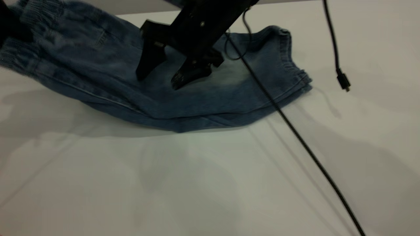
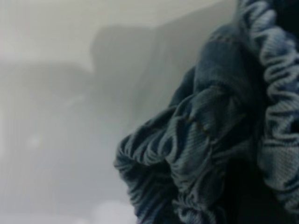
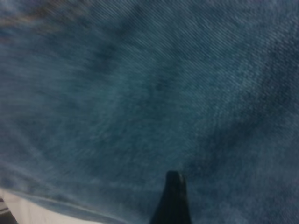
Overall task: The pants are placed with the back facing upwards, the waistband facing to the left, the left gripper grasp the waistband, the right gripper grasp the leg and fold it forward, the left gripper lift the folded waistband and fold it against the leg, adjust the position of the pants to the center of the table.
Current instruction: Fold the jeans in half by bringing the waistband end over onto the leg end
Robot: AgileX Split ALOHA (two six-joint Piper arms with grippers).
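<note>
Two black fingers of my right gripper [image 1: 157,78] stand apart, jaws released, their tips above the darker denim left of the pale faded patch of the pants [image 1: 108,75]. These lie folded lengthwise toward the far side of the table [image 1: 197,183]. My left gripper [image 1: 10,23] is a dark shape at the far left edge, at the waistband [image 2: 196,154], which bunches up off the table; its jaws are closed on the cloth. A loose black cable [image 1: 295,134] crosses the pant leg.

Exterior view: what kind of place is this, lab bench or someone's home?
Probably a lab bench: a bare white table, a black robot gripper over folded denim pants, and a loose black cable dangling with its plug free.
</note>
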